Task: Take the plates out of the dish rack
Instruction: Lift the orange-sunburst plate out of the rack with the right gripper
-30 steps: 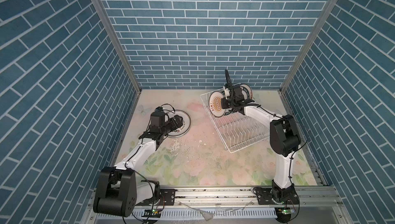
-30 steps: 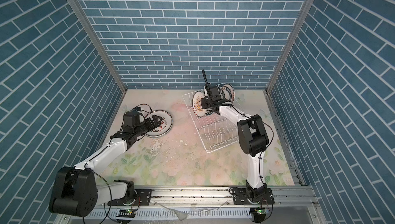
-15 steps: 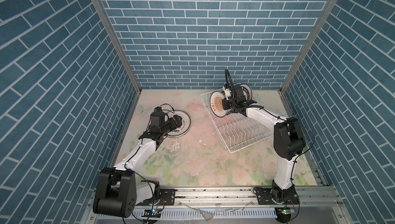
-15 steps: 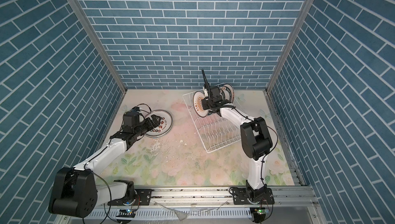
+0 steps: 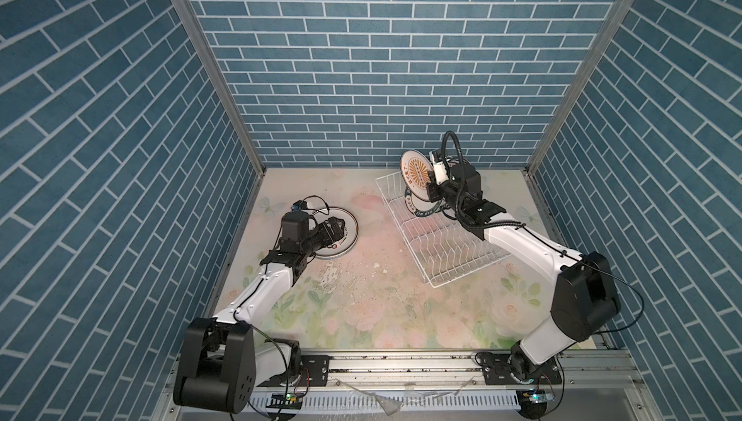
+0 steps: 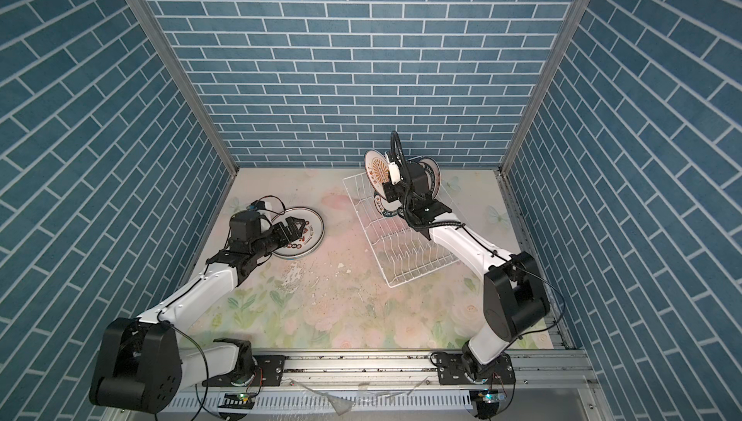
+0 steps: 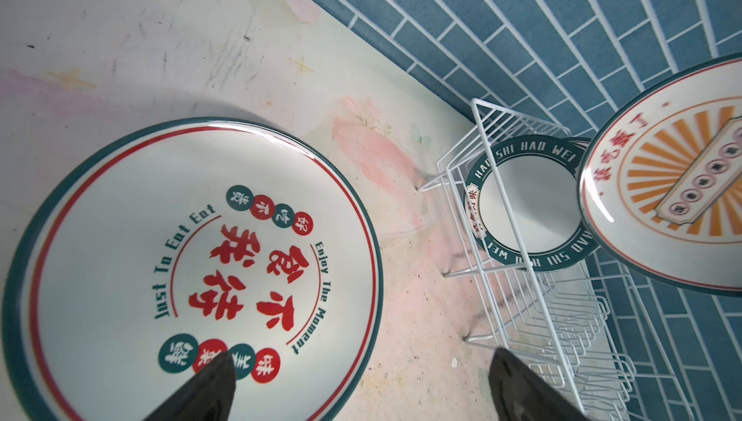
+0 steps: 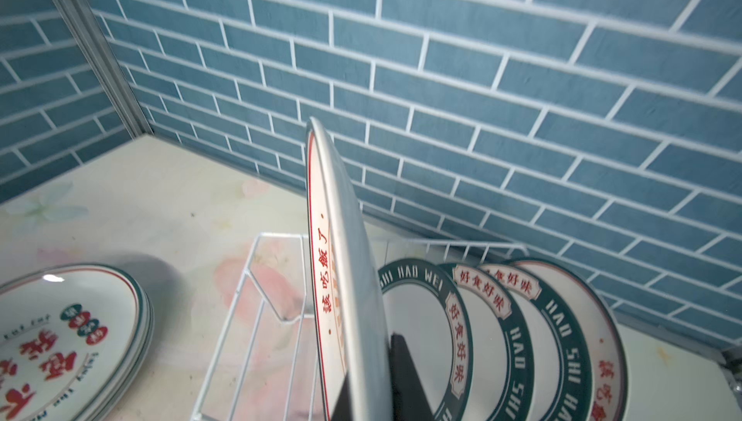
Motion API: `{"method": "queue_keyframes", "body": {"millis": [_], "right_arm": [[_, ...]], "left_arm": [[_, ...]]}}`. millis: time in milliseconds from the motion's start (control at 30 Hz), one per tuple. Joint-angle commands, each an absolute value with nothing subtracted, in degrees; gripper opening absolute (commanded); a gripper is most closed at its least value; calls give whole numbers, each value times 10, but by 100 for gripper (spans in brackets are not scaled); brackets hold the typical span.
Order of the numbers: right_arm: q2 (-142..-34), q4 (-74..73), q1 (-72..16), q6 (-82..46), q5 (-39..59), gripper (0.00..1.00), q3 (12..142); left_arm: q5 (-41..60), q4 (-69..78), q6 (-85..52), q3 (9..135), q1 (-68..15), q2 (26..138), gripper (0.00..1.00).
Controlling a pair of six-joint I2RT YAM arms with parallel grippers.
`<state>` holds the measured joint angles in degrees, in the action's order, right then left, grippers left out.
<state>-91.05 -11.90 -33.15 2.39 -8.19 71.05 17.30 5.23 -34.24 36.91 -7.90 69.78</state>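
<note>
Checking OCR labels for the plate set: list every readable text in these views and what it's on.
"Just To Eat Eat": flat round white plate with green-and-red rim lines.
"Enjoy The Moment": same plate.
Its red characters and dots: Chinese, not surely readable.
"HAO SHI HAO WEI": dark green rim of upright round white plate.
"好食好味": cream label on that rim.
"該吃飯了", probably: round white plate with orange sunburst; its banner is too small.

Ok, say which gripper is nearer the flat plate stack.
Left. The left gripper hovers open over the stack; the right gripper holds a sunburst plate above the dish rack.
</note>
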Motion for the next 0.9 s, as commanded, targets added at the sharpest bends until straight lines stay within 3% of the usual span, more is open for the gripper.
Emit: {"method": "queue_keyframes", "body": {"millis": [0, 367, 633, 867], "right_arm": [[-859, -235, -345, 47, -108, 0, 665], [-726, -208, -353, -300, -21, 0, 531], [-773, -147, -358, -471, 82, 0, 548], [-838, -205, -372, -532, 154, 0, 552]], "left_arm": [[207, 84, -338, 360, -80, 689, 99], [282, 159, -366, 346, -81, 703, 100], [337, 239, -400, 324, -86, 685, 99], [363, 272, -418, 324, -95, 686, 99]]}}
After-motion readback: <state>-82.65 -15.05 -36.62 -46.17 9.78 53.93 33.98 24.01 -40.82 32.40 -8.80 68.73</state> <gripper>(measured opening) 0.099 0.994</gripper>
